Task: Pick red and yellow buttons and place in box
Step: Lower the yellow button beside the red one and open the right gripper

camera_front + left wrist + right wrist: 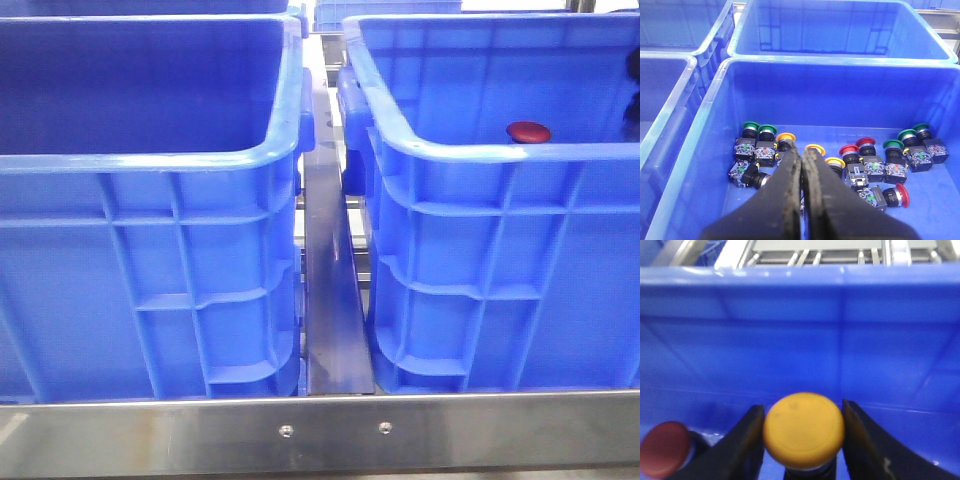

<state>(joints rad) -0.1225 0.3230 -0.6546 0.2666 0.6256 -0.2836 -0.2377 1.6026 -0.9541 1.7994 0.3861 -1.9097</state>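
My right gripper (pixel 802 406) is down inside the blue box (pixel 800 340), its jaws closed on either side of a yellow button (pixel 803 431) whose cap faces the camera. A dark red button (pixel 665 449) lies beside it in the same box; it also shows in the front view (pixel 527 131) inside the right-hand crate (pixel 480 152). My left gripper (pixel 803 150) is shut and empty, hovering over another blue crate (pixel 840 65) that holds several push-buttons, among them a yellow one (pixel 785 137) and a red one (pixel 849 150).
In the front view a second blue crate (pixel 150 165) stands to the left, with a narrow metal gap (pixel 330 260) between the two. A steel rail (pixel 320 430) runs along the front. Green buttons (pixel 750 126) lie among the others. More crates (pixel 840 30) stand behind.
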